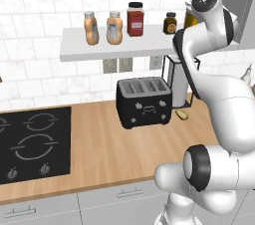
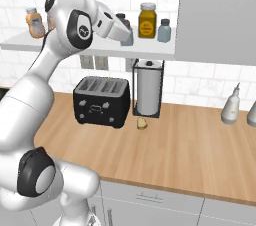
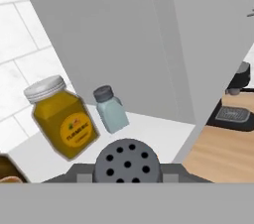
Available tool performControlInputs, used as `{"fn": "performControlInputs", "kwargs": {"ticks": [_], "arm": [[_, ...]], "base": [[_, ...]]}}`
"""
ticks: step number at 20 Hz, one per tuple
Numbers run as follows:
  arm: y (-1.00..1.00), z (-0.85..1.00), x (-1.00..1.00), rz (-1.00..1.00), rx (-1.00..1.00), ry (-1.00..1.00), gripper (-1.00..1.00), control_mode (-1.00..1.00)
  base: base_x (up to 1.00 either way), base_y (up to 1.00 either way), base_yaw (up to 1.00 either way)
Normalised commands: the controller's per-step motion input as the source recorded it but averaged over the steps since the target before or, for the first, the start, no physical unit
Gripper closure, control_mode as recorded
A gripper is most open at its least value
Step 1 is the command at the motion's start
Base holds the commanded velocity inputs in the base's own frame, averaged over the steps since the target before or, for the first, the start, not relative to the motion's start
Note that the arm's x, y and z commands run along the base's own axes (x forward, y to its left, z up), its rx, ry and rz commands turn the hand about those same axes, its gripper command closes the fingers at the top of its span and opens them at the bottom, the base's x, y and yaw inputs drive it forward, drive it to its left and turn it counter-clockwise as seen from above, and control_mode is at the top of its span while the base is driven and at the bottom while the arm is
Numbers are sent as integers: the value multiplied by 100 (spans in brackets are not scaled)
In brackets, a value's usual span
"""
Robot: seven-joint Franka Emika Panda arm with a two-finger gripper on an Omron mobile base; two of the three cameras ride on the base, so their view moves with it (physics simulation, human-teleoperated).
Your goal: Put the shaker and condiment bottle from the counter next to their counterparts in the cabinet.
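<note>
On the shelf [image 1: 74, 50], two peach bottles [image 1: 91, 28] already stand together at the left. Further right, at about one o'clock from the toaster [image 2: 101, 101], the gripper [image 3: 127, 178] pinches the shaker [image 3: 127, 161] over the board. Its twin [image 3: 110, 109] waits beside the amber jar [image 3: 62, 117]. Judging by this, the shaker placement is in hand: lower it beside the twin, then release.

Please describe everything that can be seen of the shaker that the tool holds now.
The held shaker shows its round dark grey cap with a ring of small holes around a centre hole, seen from above, between the tool's fingers. In the right base view its pale blue-grey translucent body stands upright at the shelf, partly hidden by the hand. Its matching twin stands beyond it beside the amber jar. Whether its base touches the shelf I cannot tell.
</note>
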Motion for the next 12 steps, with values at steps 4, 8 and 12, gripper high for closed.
{"fn": "performControlInputs", "kwargs": {"ticks": [4, 8, 12], "arm": [[-20, 0, 7, 0, 0, 0, 100, -100], [-13, 0, 0, 0, 0, 0, 100, -100], [-11, 0, 0, 0, 0, 0, 100, -100]], "base": [[0, 0, 0], [0, 0, 0], [0, 0, 0]]}}
